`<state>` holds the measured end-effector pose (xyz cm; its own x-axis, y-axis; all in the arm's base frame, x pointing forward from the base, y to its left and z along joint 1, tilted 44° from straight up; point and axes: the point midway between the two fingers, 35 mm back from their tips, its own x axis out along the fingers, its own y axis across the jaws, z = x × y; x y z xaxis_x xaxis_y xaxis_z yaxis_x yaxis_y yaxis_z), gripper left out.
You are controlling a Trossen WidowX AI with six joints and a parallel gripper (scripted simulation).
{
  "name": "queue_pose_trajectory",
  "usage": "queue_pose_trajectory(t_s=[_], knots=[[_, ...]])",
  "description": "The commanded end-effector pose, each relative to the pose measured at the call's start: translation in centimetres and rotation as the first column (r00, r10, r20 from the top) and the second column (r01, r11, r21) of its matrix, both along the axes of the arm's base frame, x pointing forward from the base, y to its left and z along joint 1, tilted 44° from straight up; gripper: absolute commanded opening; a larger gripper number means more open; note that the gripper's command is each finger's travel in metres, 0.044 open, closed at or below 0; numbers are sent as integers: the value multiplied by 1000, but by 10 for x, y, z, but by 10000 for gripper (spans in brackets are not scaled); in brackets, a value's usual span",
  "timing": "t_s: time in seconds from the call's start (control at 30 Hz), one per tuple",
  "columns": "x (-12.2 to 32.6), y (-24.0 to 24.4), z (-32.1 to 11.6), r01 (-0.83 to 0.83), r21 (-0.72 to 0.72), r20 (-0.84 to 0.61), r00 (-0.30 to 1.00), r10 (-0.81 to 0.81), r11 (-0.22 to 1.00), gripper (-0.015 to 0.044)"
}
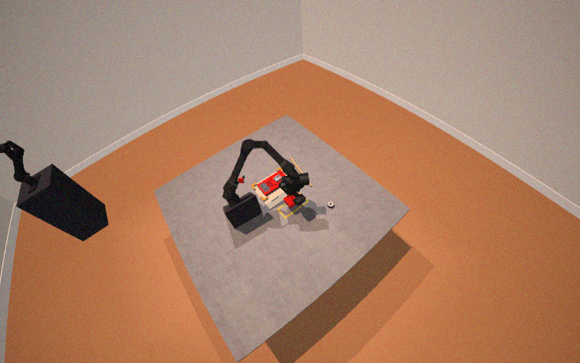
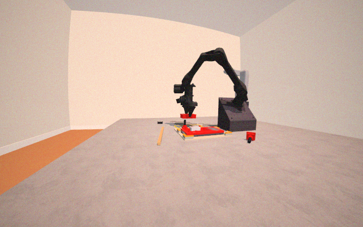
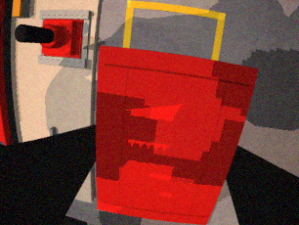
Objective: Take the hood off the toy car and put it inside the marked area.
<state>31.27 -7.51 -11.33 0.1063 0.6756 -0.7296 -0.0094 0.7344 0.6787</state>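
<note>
From the exterior view, farthest left on the grey table (image 2: 177,174) lies a thin wooden strip (image 2: 160,135), flat and pointing away from the camera, a small gap away from the toy car. Next to the right comes my gripper (image 2: 188,113), pointing straight down and clenched on the red hood (image 2: 188,115), which I hold level in the air above the table, clear of the surface. Just below and to the right of it sits the toy car (image 2: 202,131), a flat red body on its pale base with orange corner pieces. Behind the car stands my dark base block (image 2: 235,118), and to the right of the car a small red block with a black peg (image 2: 250,136) rests on the table. Through my wrist camera the hood (image 3: 169,139) fills the middle of the view, and the yellow outline of the marked area (image 3: 174,10) shows past its far edge, on the table beneath and beyond it.
</note>
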Motion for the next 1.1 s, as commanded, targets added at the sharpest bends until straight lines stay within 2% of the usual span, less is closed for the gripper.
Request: queue_pose_trajectory(t_s=[0.0, 1.07], knots=[[-1, 4, -4, 3, 8, -8, 1000, -3, 1000, 0], [0, 21, -21, 3, 10, -7, 1000, -3, 1000, 0]])
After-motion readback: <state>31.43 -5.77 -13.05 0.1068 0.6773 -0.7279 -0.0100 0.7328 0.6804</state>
